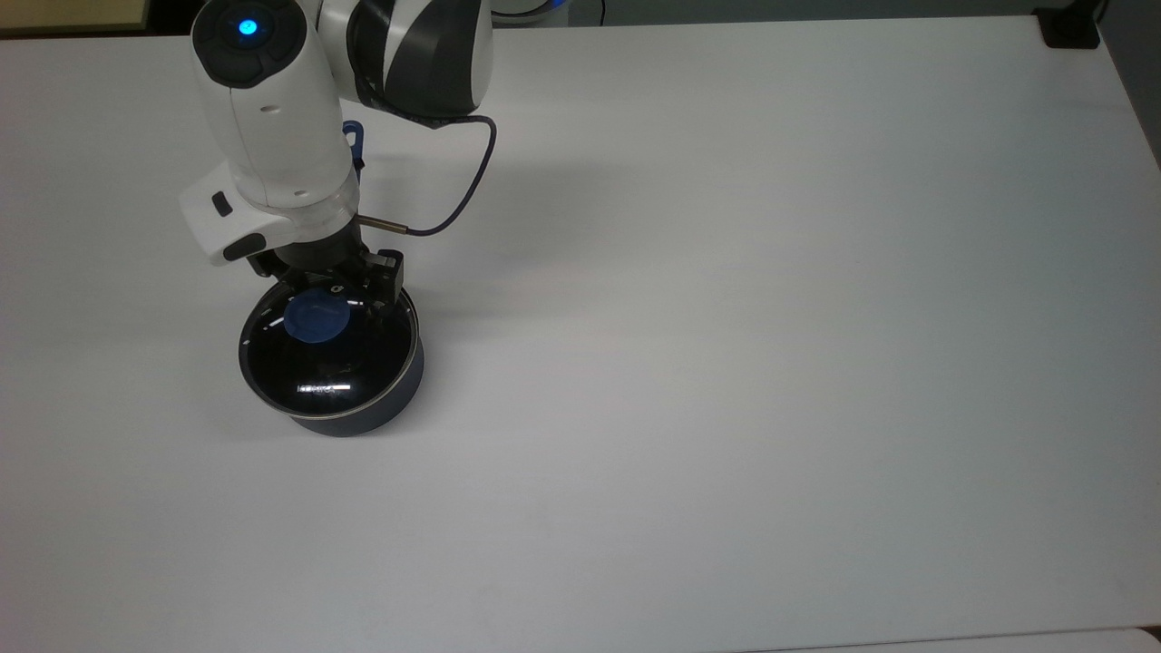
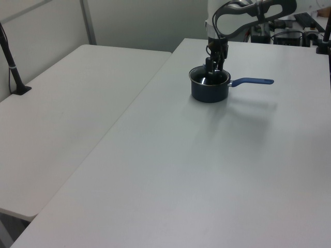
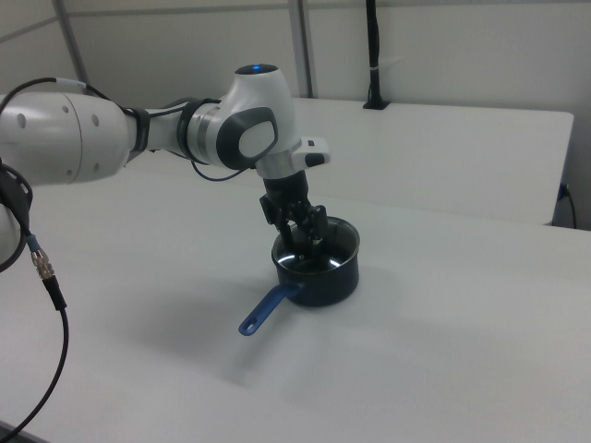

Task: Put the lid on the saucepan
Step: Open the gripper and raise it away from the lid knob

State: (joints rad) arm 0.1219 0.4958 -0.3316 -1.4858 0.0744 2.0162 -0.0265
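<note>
Over the pan [image 1: 331,363], the lid [image 1: 319,358] sits seated, its knob [image 1: 317,318] toward six o'clock of the gripper [image 1: 337,283] in the top view; I cannot tell the grip.

The arm [image 1: 272,136] hides most of the saucepan's handle [image 1: 352,136] in the top view — just its holed end shows

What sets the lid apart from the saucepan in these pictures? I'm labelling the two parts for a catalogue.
The lid is a clear glass disc with a thin metal rim; the saucepan is an opaque dark pot. The lid carries a round blue knob at its centre; the saucepan has a long straight blue handle sticking out sideways. The lid lies on top, the saucepan stands on the table. Both are round, about equally wide, with blue fittings.
</note>
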